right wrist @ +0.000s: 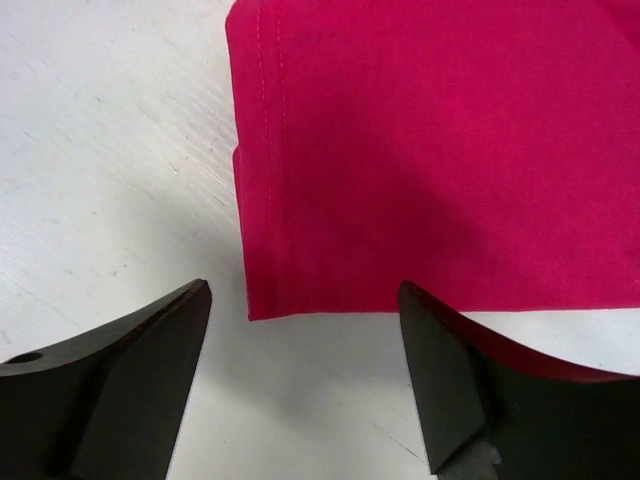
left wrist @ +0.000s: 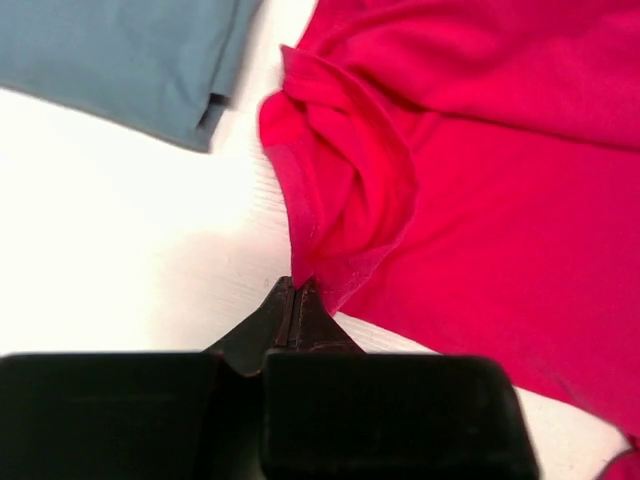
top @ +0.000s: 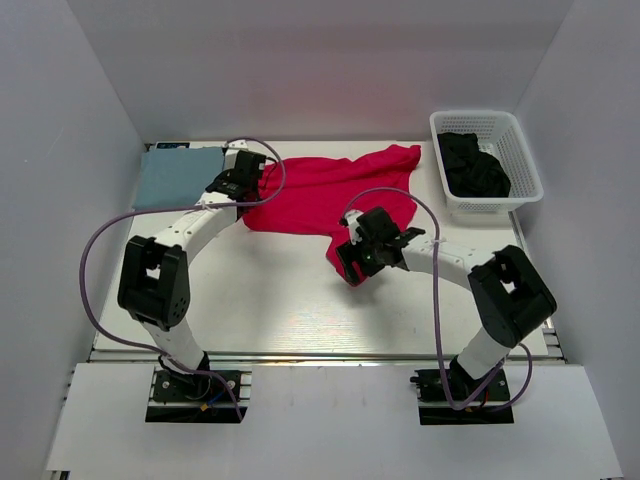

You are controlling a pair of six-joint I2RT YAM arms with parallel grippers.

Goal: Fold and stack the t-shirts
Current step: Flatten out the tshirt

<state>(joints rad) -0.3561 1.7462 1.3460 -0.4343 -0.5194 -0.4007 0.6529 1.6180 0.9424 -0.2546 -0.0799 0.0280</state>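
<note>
The crimson red t-shirt (top: 325,195) lies spread and rumpled across the back middle of the table. My left gripper (top: 262,178) is shut on its left edge; in the left wrist view the shirt (left wrist: 480,180) bunches up from the closed fingertips (left wrist: 297,290). My right gripper (top: 352,262) is open above the shirt's near corner; in the right wrist view the hemmed corner (right wrist: 420,150) lies just beyond the gap between the fingers (right wrist: 305,300). The pale blue-grey t-shirt (top: 178,175) lies folded flat at the back left, and shows in the left wrist view (left wrist: 120,60).
A white lattice basket (top: 523,160) at the back right holds dark cloth (top: 473,163). White walls enclose the table on three sides. Purple cables loop from both arms.
</note>
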